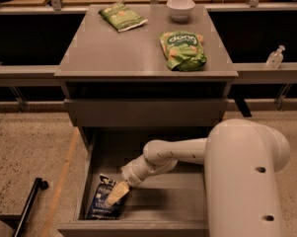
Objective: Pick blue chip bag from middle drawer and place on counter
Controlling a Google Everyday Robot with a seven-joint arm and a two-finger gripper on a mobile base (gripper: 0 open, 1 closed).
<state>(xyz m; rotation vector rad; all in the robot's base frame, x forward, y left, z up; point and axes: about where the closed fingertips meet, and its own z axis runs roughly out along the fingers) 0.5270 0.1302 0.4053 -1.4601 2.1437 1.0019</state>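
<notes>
One blue chip bag (99, 207) sits in the front-left corner of the middle drawer (164, 207), and your gripper (117, 193) is down at its right edge, can't tell if it's clamped.

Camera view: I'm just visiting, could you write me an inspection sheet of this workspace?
Surface: grey counter atop the drawer cabinet.
Job's things: blue chip bag lying front left in the open middle drawer.
Clutter: flat green snack bag, puffy green snack bag and white bowl on the counter.
Grippers: gripper down in the drawer, at the bag's upper end.
Cables: dark cable on the floor at far left, cord on the back shelf at right.
Surroundings: clear bottle on right ledge; speckled floor.
</notes>
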